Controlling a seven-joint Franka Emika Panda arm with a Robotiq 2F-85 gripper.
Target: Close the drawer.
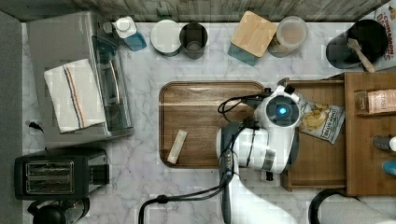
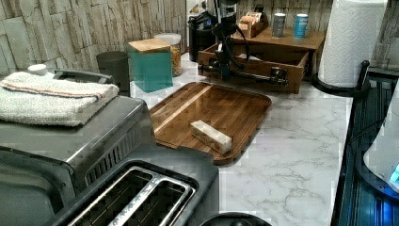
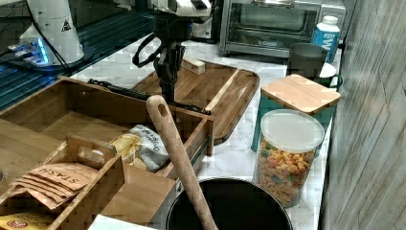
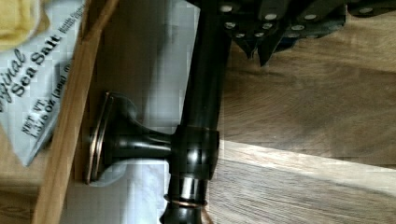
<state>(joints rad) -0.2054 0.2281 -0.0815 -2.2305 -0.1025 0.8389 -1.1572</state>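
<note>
On the marble worktop (image 1: 140,140) we see the drawer (image 3: 72,112) pulled out of its wooden unit toward the wooden tray (image 1: 201,126), a chip bag (image 1: 322,120) lying inside it. Our gripper (image 3: 168,81) hangs at the drawer's dark bar handle (image 2: 249,75); its jaws are together

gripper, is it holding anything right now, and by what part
The gripper is at the drawer's dark bar handle, but its jaws are not clamped on the bar.
</note>
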